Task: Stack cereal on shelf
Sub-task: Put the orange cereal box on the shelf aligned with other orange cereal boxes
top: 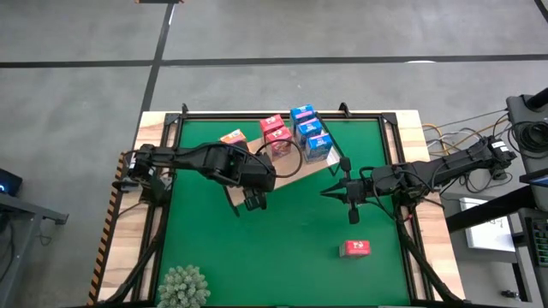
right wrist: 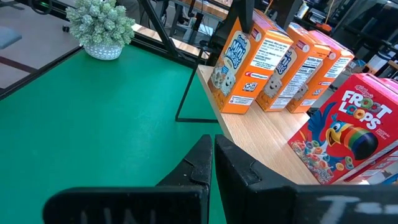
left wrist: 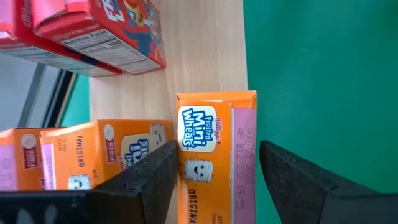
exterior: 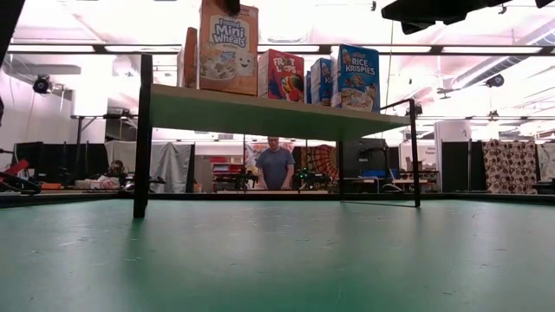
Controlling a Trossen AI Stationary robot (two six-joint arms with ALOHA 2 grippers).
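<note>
The shelf (top: 295, 171), a light-wood board on dark legs, stands at the table's far middle. It bears three orange cereal boxes (right wrist: 273, 53), red ones (top: 274, 128) and blue ones (top: 310, 133), all upright. My left gripper (left wrist: 217, 146) is open above the shelf's near left corner. It points steeply down, with a finger on either side of the top of the end orange box (left wrist: 214, 137). That box stands on its base at the board's edge. My right gripper (top: 330, 190) is shut and hovers level at the shelf's right end, holding nothing. My left gripper straddles the end orange box's top (left wrist: 217, 118) from above. Green mat shows between the box and one finger (left wrist: 292, 180). The other finger (left wrist: 155, 177) sits right at the box's side, and I cannot tell whether it touches.
One red box (top: 354, 248) lies flat on the green mat (top: 300, 239) near the right front. A fuzzy green plant (top: 184, 287) stands at the near left corner. A person (exterior: 276, 166) stands in the room far behind the table.
</note>
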